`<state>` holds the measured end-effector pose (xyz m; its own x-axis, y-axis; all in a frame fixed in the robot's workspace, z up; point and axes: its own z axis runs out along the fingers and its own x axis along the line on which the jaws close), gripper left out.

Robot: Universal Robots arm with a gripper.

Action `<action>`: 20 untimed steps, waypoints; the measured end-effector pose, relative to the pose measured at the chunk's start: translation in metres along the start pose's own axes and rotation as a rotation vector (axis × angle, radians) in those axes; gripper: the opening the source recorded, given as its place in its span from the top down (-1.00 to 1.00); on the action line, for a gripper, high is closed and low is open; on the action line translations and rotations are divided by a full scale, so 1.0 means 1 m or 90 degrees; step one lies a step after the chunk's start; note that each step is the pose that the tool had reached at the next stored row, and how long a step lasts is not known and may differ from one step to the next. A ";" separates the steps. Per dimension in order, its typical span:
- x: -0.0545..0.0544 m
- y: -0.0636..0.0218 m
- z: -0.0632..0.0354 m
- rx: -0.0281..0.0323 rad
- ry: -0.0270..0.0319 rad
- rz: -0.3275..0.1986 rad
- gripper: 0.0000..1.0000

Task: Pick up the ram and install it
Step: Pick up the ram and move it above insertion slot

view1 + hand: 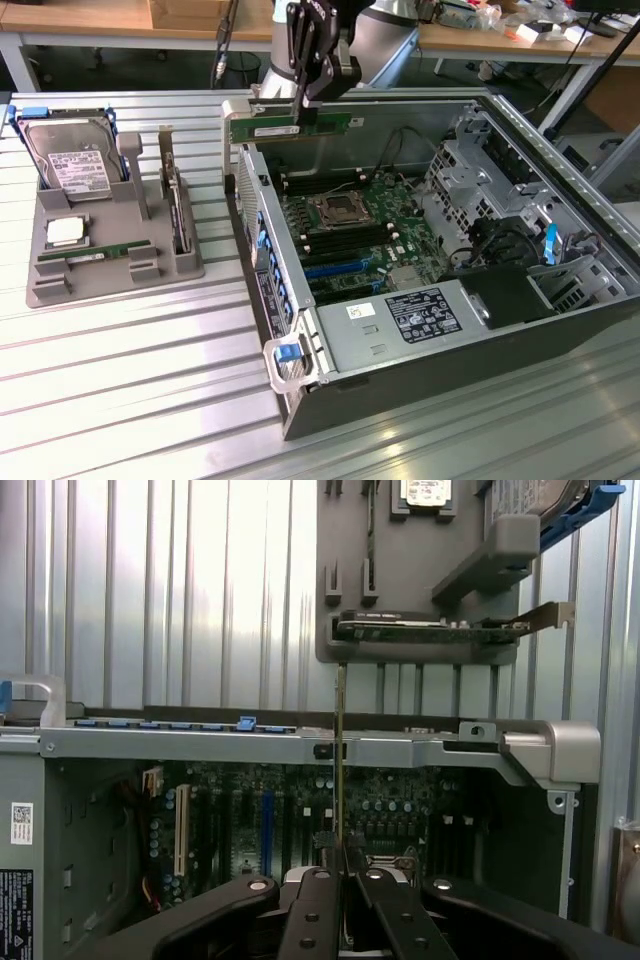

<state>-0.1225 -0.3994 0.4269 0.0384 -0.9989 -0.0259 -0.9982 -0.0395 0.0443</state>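
Observation:
My gripper (pixel 308 104) is shut on the ram (pixel 290 128), a long green strip with a white label. It holds the strip level in the air above the open computer case (pixel 300 400). In the wrist view the ram (pixel 340 770) shows edge-on as a thin line rising from between the black fingers (pixel 310 910), over the motherboard (pixel 300 820). Black memory slots (pixel 345 238) lie on both sides of the CPU socket (pixel 335 210) on the motherboard below. A second ram strip (pixel 95 253) rests in the grey holder tray (pixel 50 290) at the exterior view's left.
The grey tray also holds a hard drive (pixel 70 160), a square silver CPU (pixel 65 232) and an upright card with a metal bracket (pixel 175 205). Drive cages (pixel 480 170), cables and a power supply (pixel 420 315) crowd the case. Everything stands on a slatted metal table (pixel 130 380).

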 end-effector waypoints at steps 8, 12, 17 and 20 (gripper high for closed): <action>0.000 -0.0099 -0.0004 0.0000 0.0000 0.000 0.76; 0.001 -0.0174 -0.0006 0.0000 0.0000 0.000 0.76; 0.001 -0.0251 -0.0009 0.0000 0.0000 0.000 0.76; 0.001 -0.0305 -0.0010 0.0000 0.0000 0.000 0.76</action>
<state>-0.0920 -0.3994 0.4265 0.0384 -0.9989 -0.0259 -0.9982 -0.0395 0.0444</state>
